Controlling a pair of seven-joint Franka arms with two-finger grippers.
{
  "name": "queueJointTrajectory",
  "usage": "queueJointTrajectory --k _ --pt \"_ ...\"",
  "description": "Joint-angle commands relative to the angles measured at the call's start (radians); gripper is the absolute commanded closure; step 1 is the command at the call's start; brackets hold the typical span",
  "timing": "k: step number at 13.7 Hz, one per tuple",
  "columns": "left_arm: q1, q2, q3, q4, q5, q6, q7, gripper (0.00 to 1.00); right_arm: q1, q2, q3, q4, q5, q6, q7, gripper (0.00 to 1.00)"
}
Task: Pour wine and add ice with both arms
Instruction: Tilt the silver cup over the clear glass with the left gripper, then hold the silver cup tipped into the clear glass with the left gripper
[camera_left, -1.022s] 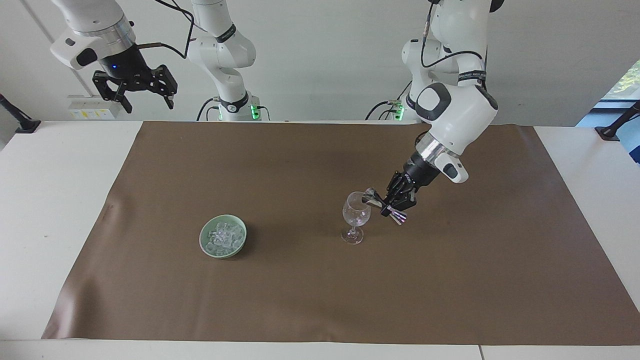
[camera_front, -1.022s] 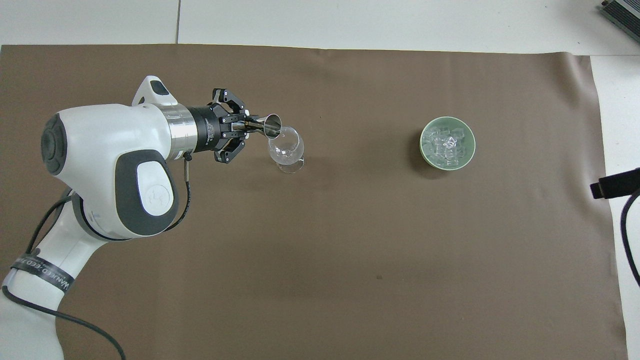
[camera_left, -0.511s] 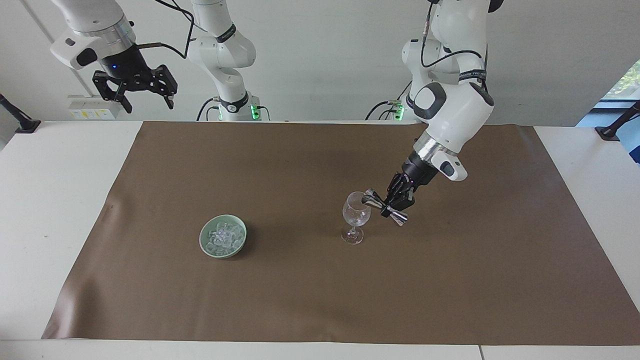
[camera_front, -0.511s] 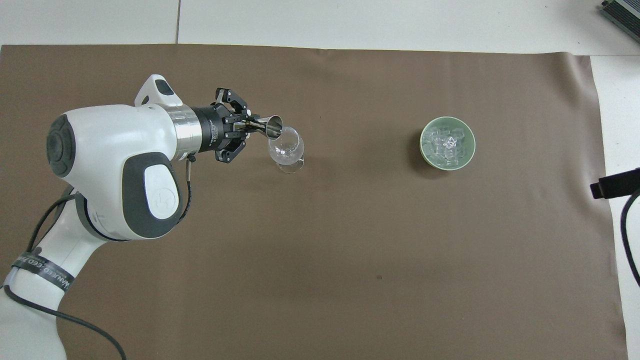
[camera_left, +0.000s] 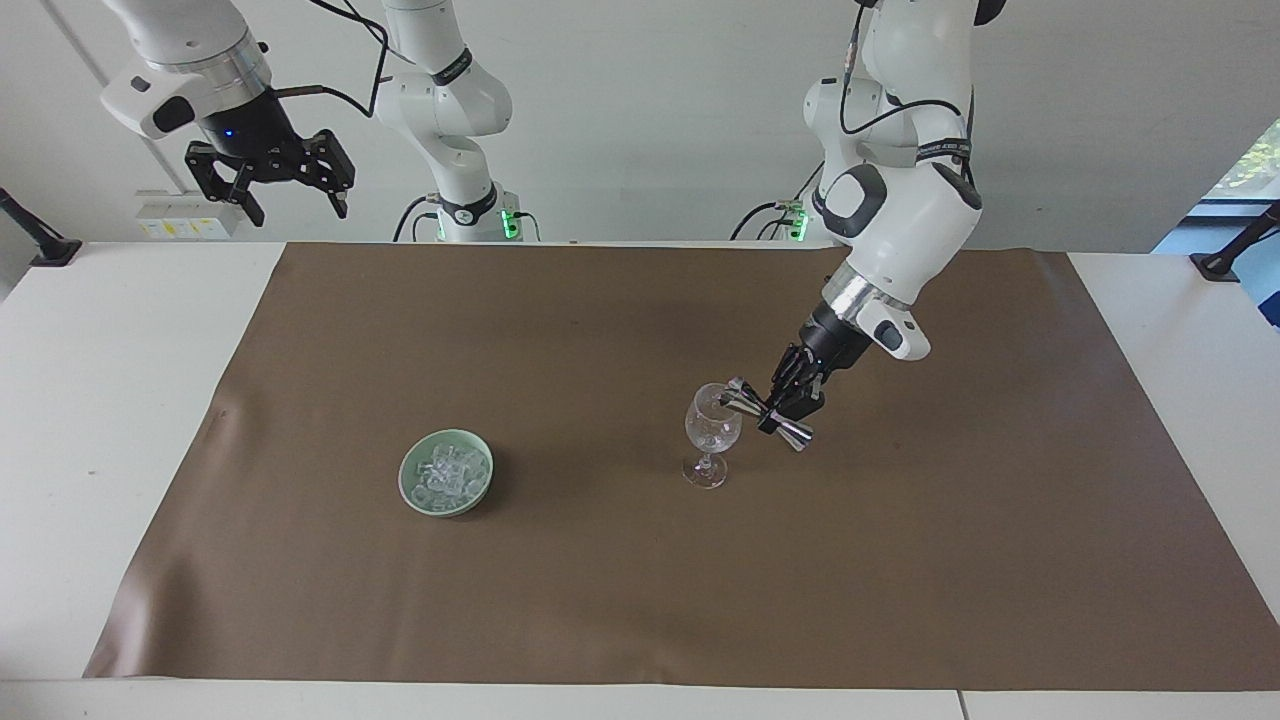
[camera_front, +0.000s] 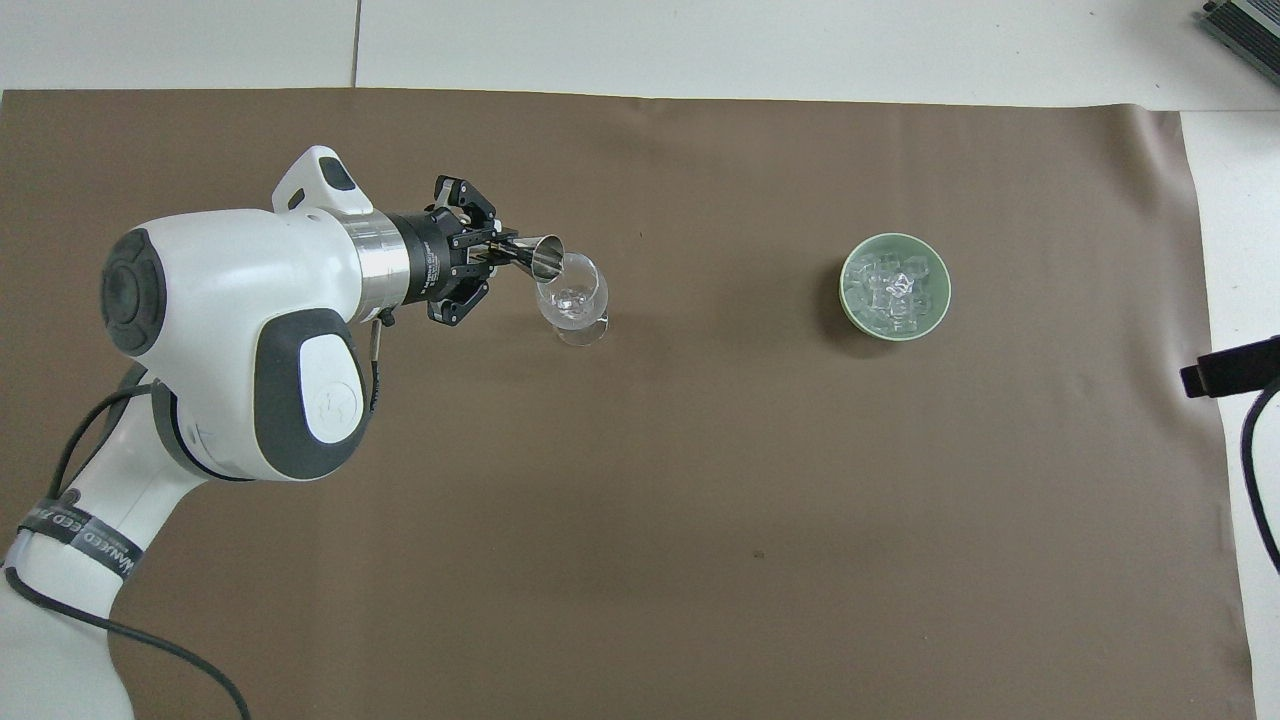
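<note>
A clear stemmed wine glass (camera_left: 712, 425) (camera_front: 572, 298) stands upright on the brown mat. My left gripper (camera_left: 775, 416) (camera_front: 490, 252) is shut on the waist of a metal jigger (camera_left: 750, 405) (camera_front: 540, 255). The jigger is tipped, with its mouth at the glass rim. The wine itself is out of view. The ice (camera_left: 446, 468) (camera_front: 892, 285) fills a pale green bowl (camera_left: 410, 490) (camera_front: 845, 300) toward the right arm's end of the table. My right gripper (camera_left: 298, 210) waits open, high over the table's edge at its own end.
The brown mat (camera_left: 640, 600) (camera_front: 640, 550) covers most of the white table. A black part of the right arm (camera_front: 1230, 367) and its cable show at the edge of the overhead view.
The left arm's wrist has turned slightly, while the jigger stays tipped at the glass rim. The right arm has not moved.
</note>
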Motion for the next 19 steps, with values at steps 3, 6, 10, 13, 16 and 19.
queueJointTrajectory --k 3,6,10,13,16,19 --pt "-0.022 -0.006 0.017 -0.002 0.058 0.021 -0.023 1.0 -0.003 -0.012 0.002 -0.018 0.018 0.006 0.014 0.0" --pt "-0.022 -0.007 0.017 -0.001 0.079 0.02 -0.02 1.0 -0.003 -0.012 0.002 -0.018 0.018 0.008 0.014 0.0" --pt "-0.024 -0.007 0.017 -0.001 0.092 0.02 -0.019 1.0 -0.003 -0.012 0.002 -0.017 0.018 0.008 0.014 0.0" --pt "-0.024 -0.007 0.017 -0.001 0.113 0.018 -0.02 1.0 -0.003 -0.012 0.002 -0.017 0.018 0.008 0.014 0.0" --pt "-0.03 -0.009 0.017 0.002 0.115 0.015 -0.02 1.0 -0.003 -0.012 0.002 -0.018 0.018 0.006 0.014 0.0" --pt "-0.038 -0.009 0.019 0.01 0.121 0.012 -0.019 1.0 -0.003 -0.012 0.002 -0.018 0.018 0.008 0.014 0.0"
